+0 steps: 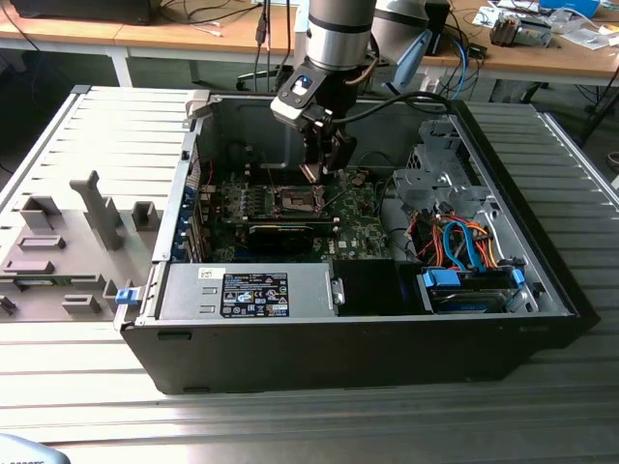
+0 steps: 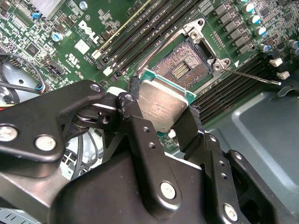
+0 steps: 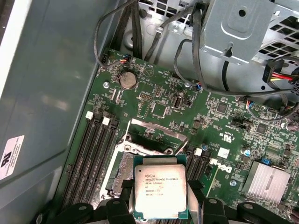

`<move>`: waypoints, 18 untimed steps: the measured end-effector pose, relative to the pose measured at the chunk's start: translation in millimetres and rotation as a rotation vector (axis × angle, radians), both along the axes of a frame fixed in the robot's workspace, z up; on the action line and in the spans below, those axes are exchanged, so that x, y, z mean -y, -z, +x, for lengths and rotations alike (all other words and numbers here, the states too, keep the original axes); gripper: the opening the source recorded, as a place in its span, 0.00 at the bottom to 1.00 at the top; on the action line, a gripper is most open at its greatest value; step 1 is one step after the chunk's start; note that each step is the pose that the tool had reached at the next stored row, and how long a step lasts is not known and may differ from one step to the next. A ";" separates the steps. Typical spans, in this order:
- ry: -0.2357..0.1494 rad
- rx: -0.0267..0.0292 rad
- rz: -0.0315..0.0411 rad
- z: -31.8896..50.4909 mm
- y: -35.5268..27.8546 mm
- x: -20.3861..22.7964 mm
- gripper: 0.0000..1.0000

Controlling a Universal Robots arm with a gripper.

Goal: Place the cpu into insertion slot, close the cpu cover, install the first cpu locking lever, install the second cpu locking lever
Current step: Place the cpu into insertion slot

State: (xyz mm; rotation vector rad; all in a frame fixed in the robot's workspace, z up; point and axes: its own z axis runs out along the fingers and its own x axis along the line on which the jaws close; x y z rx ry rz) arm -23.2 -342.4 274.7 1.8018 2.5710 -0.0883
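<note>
Silver-grey, the cpu (image 2: 161, 109) sat clamped between the fingers of my hand (image 2: 162, 102), tilted just above the insertion slot (image 2: 184, 65), which lay bare. I judged no step finished yet: the cpu cover (image 3: 156, 128) stood raised, and a locking lever (image 2: 254, 77) stuck out unlatched beside the socket.

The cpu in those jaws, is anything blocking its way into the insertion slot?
Nothing visible does. The cpu hangs in the jaws near the insertion slot, whose contact field lies bare, and the cpu cover is swung back off it.
</note>
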 end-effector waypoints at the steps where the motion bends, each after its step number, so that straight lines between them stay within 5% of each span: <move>1: 0.001 0.0000 0.0000 0.0 0.0 0.0 0.55; 18: 0.028 0.0000 0.0000 0.0 0.9 0.0 0.55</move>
